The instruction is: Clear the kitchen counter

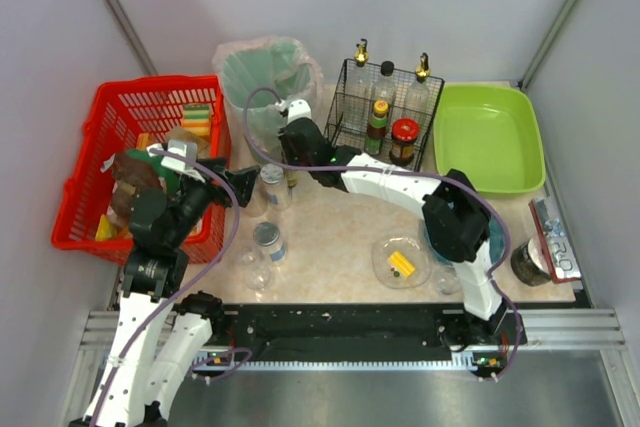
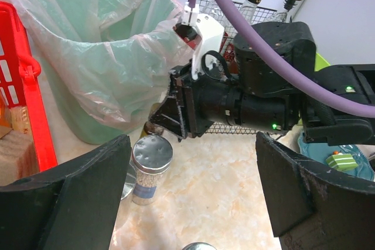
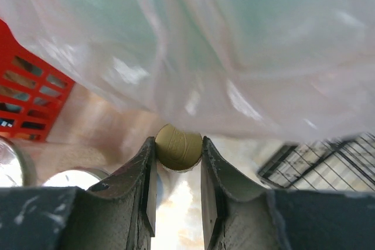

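The kitchen counter (image 1: 340, 232) is a beige marbled top. My right gripper (image 1: 290, 173) reaches across it to the foot of the bagged bin. In the right wrist view its fingers (image 3: 212, 162) press both sides of the olive-gold cap (image 3: 177, 146) of a small brown bottle (image 2: 153, 127); the bottle's body is mostly hidden. My left gripper (image 1: 240, 188) hovers open near the red basket, its fingers (image 2: 88, 174) wide apart over bare counter (image 2: 217, 191). A silver-lidded spice jar (image 2: 150, 165) stands just inside its left finger. A second lidded jar (image 1: 268, 240) stands nearer the front.
A red basket (image 1: 100, 162) full of items sits at the left. At the back are a bin with a green bag (image 1: 262, 72), a wire rack of bottles (image 1: 385, 112) and a green tub (image 1: 490, 137). A glass bowl (image 1: 400, 262) and a dark jar (image 1: 528, 263) sit front right.
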Action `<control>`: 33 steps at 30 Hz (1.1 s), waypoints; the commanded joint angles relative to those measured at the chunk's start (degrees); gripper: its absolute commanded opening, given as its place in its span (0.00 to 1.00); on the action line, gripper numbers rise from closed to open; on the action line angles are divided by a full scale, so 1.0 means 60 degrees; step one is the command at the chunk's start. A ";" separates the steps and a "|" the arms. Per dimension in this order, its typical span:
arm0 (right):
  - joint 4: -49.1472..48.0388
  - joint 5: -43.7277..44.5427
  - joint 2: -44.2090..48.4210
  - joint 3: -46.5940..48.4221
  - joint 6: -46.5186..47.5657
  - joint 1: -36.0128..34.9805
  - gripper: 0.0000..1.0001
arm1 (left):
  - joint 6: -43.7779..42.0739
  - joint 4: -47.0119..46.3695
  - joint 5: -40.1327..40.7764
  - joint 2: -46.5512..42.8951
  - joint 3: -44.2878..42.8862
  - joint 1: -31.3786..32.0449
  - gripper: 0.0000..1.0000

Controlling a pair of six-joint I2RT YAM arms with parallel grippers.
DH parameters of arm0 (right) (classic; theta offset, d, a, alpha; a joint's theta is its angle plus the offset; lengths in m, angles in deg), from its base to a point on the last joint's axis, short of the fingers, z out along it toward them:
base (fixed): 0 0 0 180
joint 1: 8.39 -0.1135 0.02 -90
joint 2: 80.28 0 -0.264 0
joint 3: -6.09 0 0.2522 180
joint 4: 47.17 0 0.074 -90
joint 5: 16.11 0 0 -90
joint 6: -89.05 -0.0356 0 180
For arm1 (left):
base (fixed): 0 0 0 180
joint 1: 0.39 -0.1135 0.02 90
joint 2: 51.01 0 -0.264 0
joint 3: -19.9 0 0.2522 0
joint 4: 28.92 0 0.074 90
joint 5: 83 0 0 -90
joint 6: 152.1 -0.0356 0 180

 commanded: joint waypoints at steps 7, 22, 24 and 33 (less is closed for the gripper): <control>-0.0479 0.1485 0.2949 -0.0907 0.1392 0.0065 0.00 | -0.0080 -0.0576 -0.0106 -0.0036 0.0059 0.0014 0.91; -0.0566 0.2481 0.4357 -0.0893 0.1846 0.1529 0.00 | -0.0080 -0.0605 -0.0106 0.0052 0.0059 0.0014 0.91; -0.0888 0.2628 0.4240 -0.0864 0.2051 0.1661 0.00 | -0.0080 -0.0591 -0.0077 0.0052 0.0073 0.0014 0.91; -0.1431 0.2834 0.3303 -0.0337 0.2316 0.1867 0.00 | -0.0094 -0.0591 -0.0091 0.0140 0.0059 0.0014 0.91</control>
